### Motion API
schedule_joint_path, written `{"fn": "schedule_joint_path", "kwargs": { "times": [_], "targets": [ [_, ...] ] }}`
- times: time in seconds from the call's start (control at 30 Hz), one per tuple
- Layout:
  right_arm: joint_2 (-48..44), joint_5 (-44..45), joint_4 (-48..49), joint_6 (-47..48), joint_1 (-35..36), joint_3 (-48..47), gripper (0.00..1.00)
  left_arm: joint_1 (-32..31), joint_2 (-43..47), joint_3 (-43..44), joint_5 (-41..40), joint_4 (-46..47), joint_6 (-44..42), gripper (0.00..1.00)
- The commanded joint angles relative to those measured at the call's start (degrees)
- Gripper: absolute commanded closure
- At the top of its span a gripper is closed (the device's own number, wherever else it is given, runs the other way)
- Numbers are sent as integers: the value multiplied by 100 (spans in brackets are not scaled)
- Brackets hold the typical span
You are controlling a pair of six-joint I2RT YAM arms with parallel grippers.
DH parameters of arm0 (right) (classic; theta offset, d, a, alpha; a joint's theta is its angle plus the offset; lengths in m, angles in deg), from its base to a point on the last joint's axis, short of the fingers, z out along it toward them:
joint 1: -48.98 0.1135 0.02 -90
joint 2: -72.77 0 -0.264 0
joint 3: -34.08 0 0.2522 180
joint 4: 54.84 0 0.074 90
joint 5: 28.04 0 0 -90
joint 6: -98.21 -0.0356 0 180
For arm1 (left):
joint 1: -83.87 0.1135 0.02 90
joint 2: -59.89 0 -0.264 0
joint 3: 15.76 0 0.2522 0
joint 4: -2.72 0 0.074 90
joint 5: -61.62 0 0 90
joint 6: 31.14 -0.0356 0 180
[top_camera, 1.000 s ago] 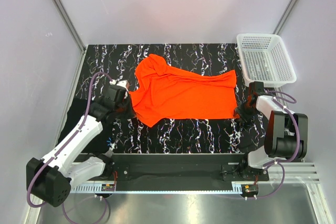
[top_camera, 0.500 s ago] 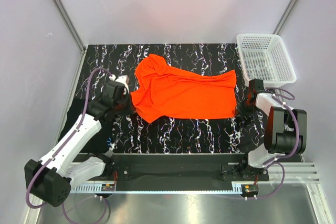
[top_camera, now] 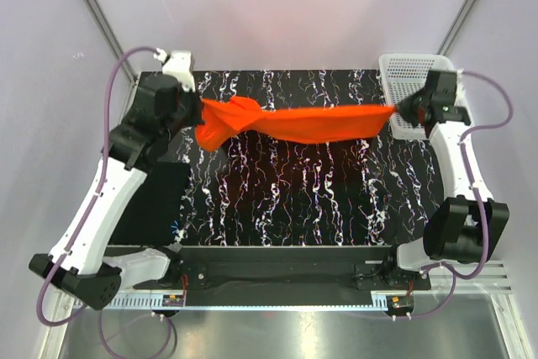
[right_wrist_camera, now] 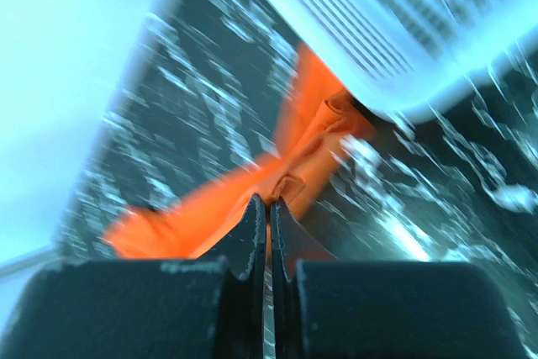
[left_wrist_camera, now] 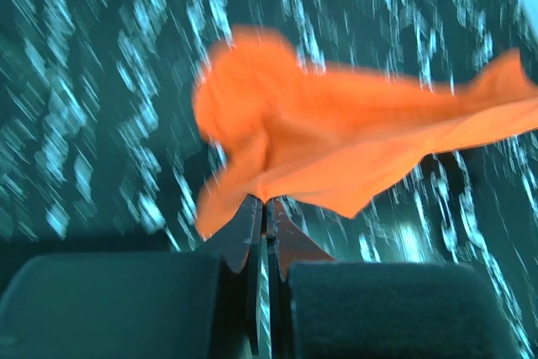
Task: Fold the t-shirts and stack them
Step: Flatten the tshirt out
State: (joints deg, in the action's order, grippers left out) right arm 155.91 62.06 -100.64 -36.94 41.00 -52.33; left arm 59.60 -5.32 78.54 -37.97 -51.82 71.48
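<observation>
At the marbled mat's (top_camera: 294, 199) near-left corner lies the black t-shirt (top_camera: 155, 203), a flat folded rectangle overlapping the mat's left edge. Over the mat's far half, the orange-red t-shirt (top_camera: 311, 124) is drawn out into a long, narrow band running from left to right. The left gripper (top_camera: 195, 115) has its jaws pressed together on the bunched end of the cloth above the mat's far-left part. The right gripper (top_camera: 395, 111) is pinched tight on the other end above the mat's far-right edge. Both wrist views show the fingers meeting with orange cloth between their tips. I cannot tell whether the sagging folds touch the mat. At the mat's far-right corner stands the white mesh basket (top_camera: 403, 58). The right arm partly covers it, and only its own mesh shows inside.
</observation>
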Motion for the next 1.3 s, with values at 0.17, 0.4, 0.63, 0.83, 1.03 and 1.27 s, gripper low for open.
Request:
{"fn": "schedule_joint_path", "kwargs": {
  "times": [0.17,0.4,0.63,0.83,1.03,1.27],
  "targets": [
    [-148,816,223,-73,8,-2488,100,-60,-405,2272,-536,87,-1822,100],
    [-622,860,969,146,8,-3371,100,-456,245,3494,413,-27,-2660,100],
    [-2002,1352,1744,523,8,-2887,100,-456,878,4435,923,-62,-2397,100],
    [-2424,1317,1744,831,8,-3115,100,-456,1002,4480,1240,87,-1931,100],
    [-2127,941,1735,675,8,-3178,100,-456,878,4017,416,96,-2271,100],
    [-906,34,1656,-257,165,-3160,100,-438,861,2048,-957,245,-2817,100]
  ]
}}
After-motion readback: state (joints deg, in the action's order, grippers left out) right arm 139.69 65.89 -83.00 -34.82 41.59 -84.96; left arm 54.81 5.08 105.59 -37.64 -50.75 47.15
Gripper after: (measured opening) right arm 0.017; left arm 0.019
